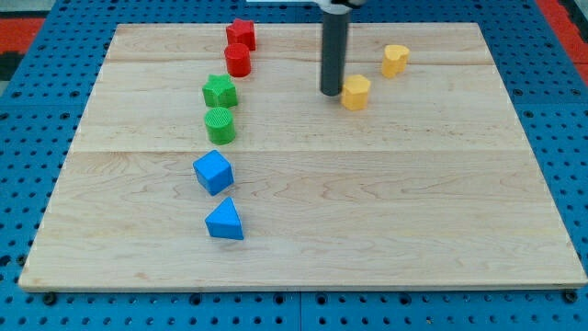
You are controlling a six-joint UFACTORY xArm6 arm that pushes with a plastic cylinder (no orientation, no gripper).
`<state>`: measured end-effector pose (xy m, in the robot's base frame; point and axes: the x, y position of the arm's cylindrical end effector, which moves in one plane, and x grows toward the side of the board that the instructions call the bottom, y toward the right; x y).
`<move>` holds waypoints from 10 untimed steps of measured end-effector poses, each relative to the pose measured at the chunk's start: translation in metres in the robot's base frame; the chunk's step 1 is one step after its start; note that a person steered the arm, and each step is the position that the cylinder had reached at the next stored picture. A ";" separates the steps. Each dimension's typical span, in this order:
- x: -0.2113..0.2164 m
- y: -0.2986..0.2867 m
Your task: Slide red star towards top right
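Note:
The red star (241,33) sits near the view's top, left of centre, on the wooden board (367,211). A red cylinder (238,61) stands just below it, close or touching. My tip (331,92) rests on the board well to the right of the red star and below its level. The tip is just left of a yellow block (356,92), nearly touching it. The rod rises from the tip out of the view's top.
A second yellow block (396,60) lies up and right of the tip. A green star (220,91) and green cylinder (220,125) sit below the red pair. A blue cube (213,172) and blue triangle (225,221) lie lower left.

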<state>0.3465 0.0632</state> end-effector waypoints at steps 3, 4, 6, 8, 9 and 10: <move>0.011 0.038; 0.011 0.056; -0.083 -0.017; -0.154 -0.083; -0.153 -0.123; -0.155 -0.183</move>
<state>0.1915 -0.1203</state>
